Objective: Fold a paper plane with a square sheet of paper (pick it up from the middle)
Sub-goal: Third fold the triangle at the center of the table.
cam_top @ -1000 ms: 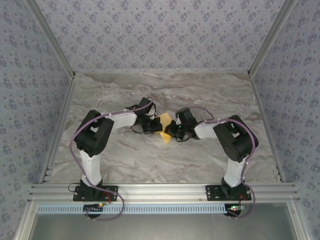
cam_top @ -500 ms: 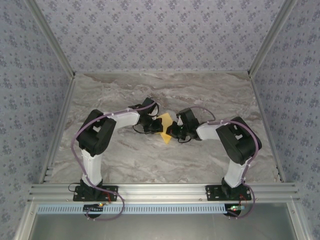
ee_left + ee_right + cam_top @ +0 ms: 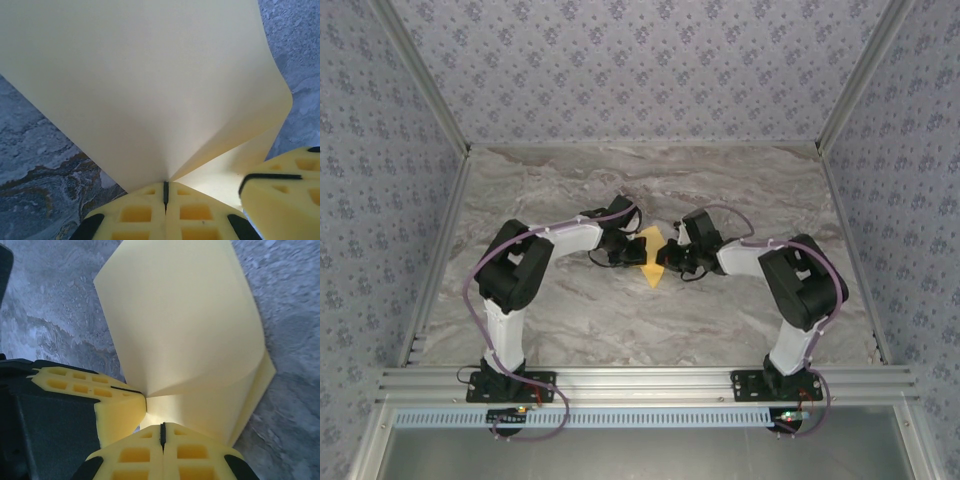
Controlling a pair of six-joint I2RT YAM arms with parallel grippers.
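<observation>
Both jaws are pinched shut on the square sheet of paper [image 3: 649,272], left gripper [image 3: 629,252] at its 9 o'clock edge, right gripper [image 3: 666,260] at 3 o'clock, sheet bowed mid-table between them, long axis 12-to-6, and I judge both arms equally near.

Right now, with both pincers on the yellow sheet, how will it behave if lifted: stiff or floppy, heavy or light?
Probably floppy: the sheet bows and curls around the spot where the left pincer and right pincer pinch it. Likely very light, being so thin. It would probably crease if squeezed.
</observation>
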